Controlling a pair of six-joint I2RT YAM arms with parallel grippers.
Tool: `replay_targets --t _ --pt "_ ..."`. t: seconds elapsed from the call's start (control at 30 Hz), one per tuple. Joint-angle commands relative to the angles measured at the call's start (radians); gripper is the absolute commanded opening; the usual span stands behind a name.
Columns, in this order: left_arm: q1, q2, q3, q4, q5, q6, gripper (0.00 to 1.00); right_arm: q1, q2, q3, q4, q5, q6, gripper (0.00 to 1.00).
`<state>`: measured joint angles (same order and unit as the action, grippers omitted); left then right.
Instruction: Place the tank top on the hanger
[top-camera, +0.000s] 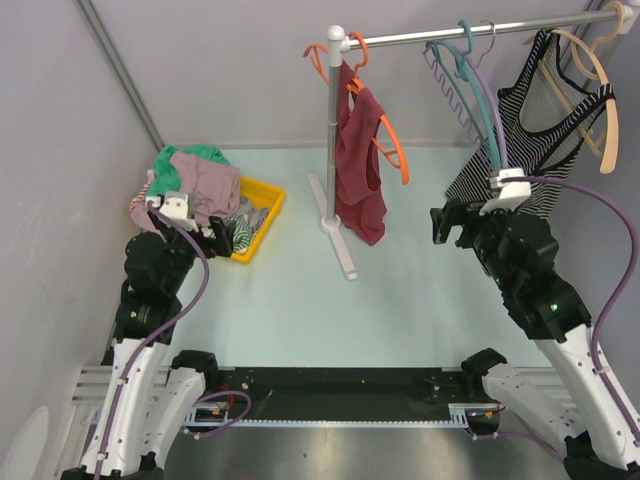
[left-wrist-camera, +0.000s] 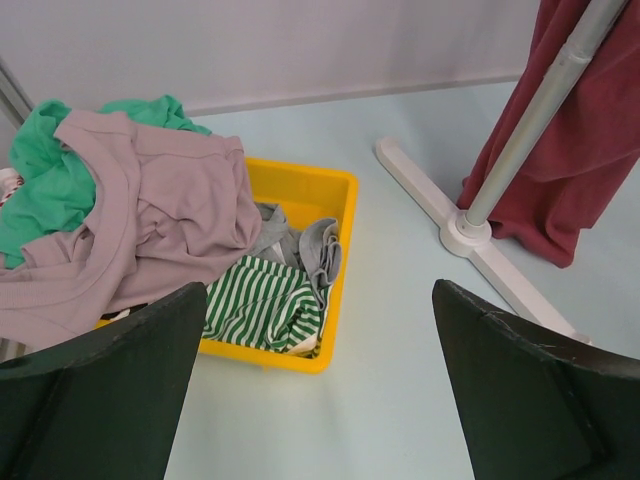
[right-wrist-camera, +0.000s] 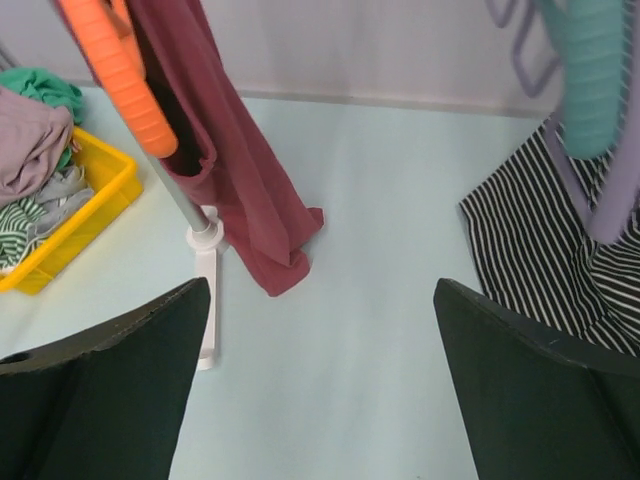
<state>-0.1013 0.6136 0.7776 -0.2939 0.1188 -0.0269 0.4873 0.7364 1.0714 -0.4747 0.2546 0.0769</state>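
Observation:
The maroon tank top (top-camera: 358, 170) hangs on the orange hanger (top-camera: 388, 135), whose hook sits on the rail by the rack's post. It droops to the table, hanging unevenly, with one hanger arm sticking out to the right. It shows in the right wrist view (right-wrist-camera: 235, 150) under the orange hanger (right-wrist-camera: 120, 70), and in the left wrist view (left-wrist-camera: 570, 140) behind the post. My left gripper (top-camera: 228, 236) is open and empty by the yellow bin. My right gripper (top-camera: 446, 226) is open and empty, right of the top.
A yellow bin (top-camera: 262, 215) with several garments, a dusty-pink one (top-camera: 205, 185) on top, stands at the left. The white rack (top-camera: 333, 130) has feet on the table (top-camera: 345, 255). Teal and lilac hangers (top-camera: 470, 75), and a striped top (top-camera: 540, 110) on a wooden hanger, hang at the right.

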Motion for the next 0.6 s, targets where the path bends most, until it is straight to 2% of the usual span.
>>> replay_targets --t 0.0,0.57 --pt "0.008 -0.006 -0.003 0.056 0.024 -0.013 0.99 -0.059 -0.057 -0.017 0.004 -0.051 0.078 0.99" --pt "0.008 -0.018 -0.005 0.065 0.002 -0.027 0.99 -0.075 -0.088 -0.036 -0.005 -0.061 0.090 1.00"
